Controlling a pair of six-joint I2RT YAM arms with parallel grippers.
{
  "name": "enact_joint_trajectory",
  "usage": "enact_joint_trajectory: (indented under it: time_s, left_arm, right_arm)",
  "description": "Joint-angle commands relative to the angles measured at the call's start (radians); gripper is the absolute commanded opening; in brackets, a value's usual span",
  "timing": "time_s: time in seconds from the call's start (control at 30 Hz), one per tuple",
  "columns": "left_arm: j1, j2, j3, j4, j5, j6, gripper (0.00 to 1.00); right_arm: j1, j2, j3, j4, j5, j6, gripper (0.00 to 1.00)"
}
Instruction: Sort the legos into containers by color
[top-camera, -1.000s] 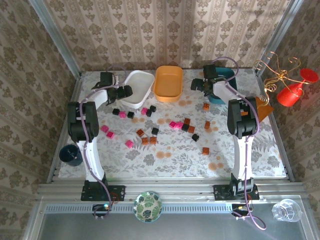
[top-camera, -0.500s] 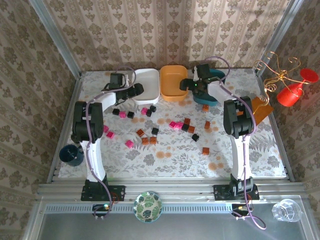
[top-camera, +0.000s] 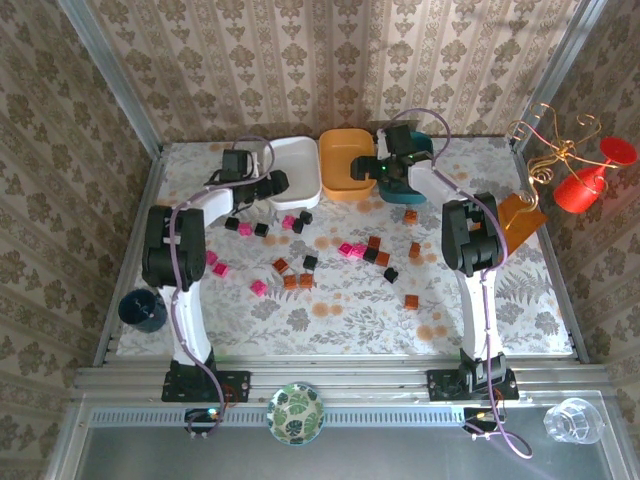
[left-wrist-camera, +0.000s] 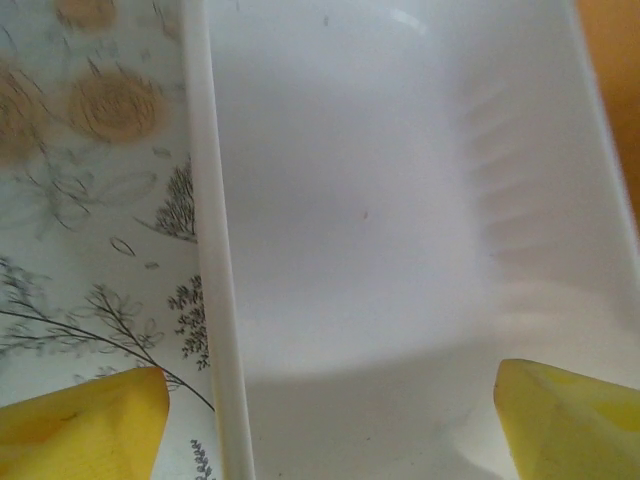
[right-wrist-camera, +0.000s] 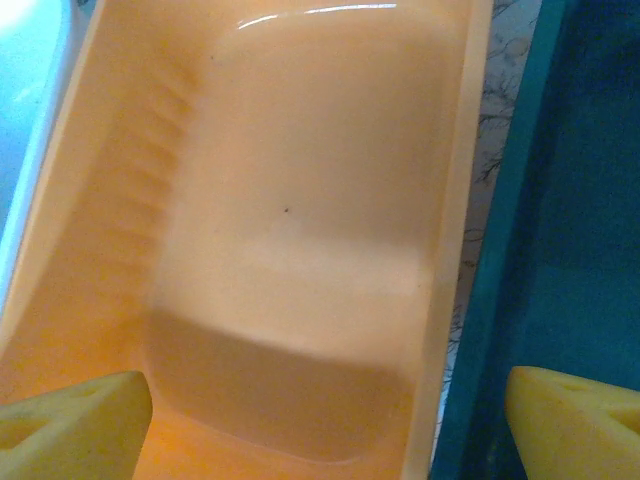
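Observation:
Three containers stand in a row at the back: a white tray, an orange-yellow tray and a dark teal tray partly under my right arm. My left gripper is open astride the white tray's left rim, one yellow fingertip over the cloth and the other inside the tray. My right gripper is open over the orange tray's rim, with one fingertip over the teal tray. Pink legos, black legos and orange-brown legos lie scattered on the cloth.
A dark blue mug stands at the table's left edge. On the right are a flat orange card and a red glass with gold wire. A green patterned bowl and a clear glass sit on the near ledge.
Both grippers have moved inward along the back row. The white tray has straightened and shifted right, up against the orange tray.

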Motion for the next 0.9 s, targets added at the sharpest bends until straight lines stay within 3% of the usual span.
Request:
enact_joint_trajectory:
  time_s: [0.0,0.17,0.4,0.57,0.63,0.77,0.87]
  left_arm:
    - [0.012,-0.088,-0.012,-0.023,-0.067,0.062,0.87]
    - [0.013,-0.18,-0.087,-0.023,-0.095,0.077,0.88]
    - [-0.044,-0.508,-0.427,0.054,-0.12,0.053,0.88]
    - [-0.044,-0.635,-0.557,-0.075,-0.243,0.102,0.88]
    - [-0.018,-0.649,-0.574,-0.128,-0.276,0.123,0.88]
    - [0.081,-0.641,-0.587,-0.178,-0.217,0.118,0.87]
    - [0.105,-0.659,-0.594,-0.251,-0.278,0.144,0.86]
  right_arm:
    - [0.004,-0.032,0.051,-0.078,0.084,-0.072,0.94]
    - [0.004,-0.022,0.081,-0.135,0.152,-0.072,0.93]
    - [0.065,-0.354,-0.28,0.025,0.257,-0.089,0.93]
    - [0.192,-0.568,-0.544,0.085,0.328,-0.095,0.94]
    - [0.251,-0.632,-0.642,0.131,0.338,-0.076,0.94]
    - [0.352,-0.717,-0.792,0.197,0.315,-0.024,0.94]
    - [0.4,-0.759,-0.844,0.175,0.307,0.001,0.94]
